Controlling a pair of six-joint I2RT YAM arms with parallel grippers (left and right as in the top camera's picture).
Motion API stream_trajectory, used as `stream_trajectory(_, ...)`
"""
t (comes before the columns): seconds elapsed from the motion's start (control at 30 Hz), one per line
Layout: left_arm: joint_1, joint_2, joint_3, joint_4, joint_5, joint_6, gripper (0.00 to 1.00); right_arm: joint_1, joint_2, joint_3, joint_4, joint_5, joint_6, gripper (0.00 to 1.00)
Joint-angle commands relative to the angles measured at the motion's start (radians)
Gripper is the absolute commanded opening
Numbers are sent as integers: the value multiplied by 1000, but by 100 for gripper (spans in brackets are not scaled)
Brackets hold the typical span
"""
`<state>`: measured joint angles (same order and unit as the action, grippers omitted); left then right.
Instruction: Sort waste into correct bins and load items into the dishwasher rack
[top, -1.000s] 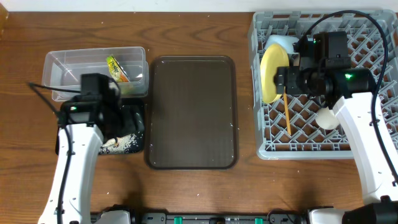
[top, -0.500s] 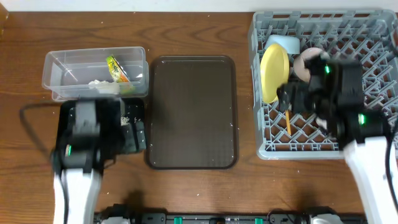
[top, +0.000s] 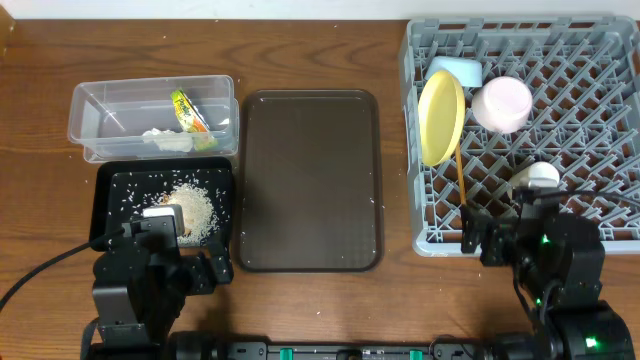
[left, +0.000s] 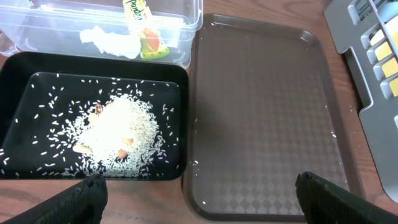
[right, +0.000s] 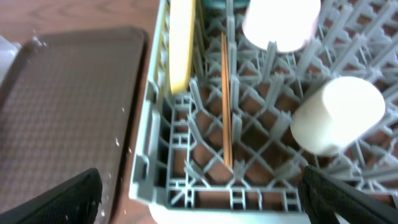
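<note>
The grey dishwasher rack (top: 590, 60) holds the yellow plate (top: 441, 117) on edge, the light blue bowl (top: 455, 70), the pale pink bowl (top: 501, 103), the white cup (top: 535, 177) and the wooden chopsticks (top: 461, 180). The clear tub (top: 100, 110) holds the snack wrapper (top: 188, 108) and the paper scrap (top: 165, 140). The black tray (top: 112, 190) holds rice grains (top: 192, 205). My left gripper (left: 199, 196) is open and empty above the table in front of the black tray (left: 25, 93). My right gripper (right: 202, 199) is open and empty over the rack's front edge (right: 205, 186).
The large brown serving tray (top: 308, 180) lies between the bins and the rack, bare but for a few stray grains; it also shows in the left wrist view (left: 261, 106). Bare wooden table lies along the front and back edges.
Both arms have drawn back to the front edge of the table. The left one left the black tray, baring the rice. The right one left the rack, baring the pink bowl.
</note>
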<state>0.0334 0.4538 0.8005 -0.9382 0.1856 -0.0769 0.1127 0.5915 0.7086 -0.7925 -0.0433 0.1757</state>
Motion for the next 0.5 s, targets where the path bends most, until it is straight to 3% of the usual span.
stream_trajectory(0.0,-2,-3,-8,1,9,13,99,-11,-5,-11,-45,20,11,99)
stream_trajectory(0.47,-2,-3,-8,1,9,13,98,-11,-2,-11,-202,26,2,99)
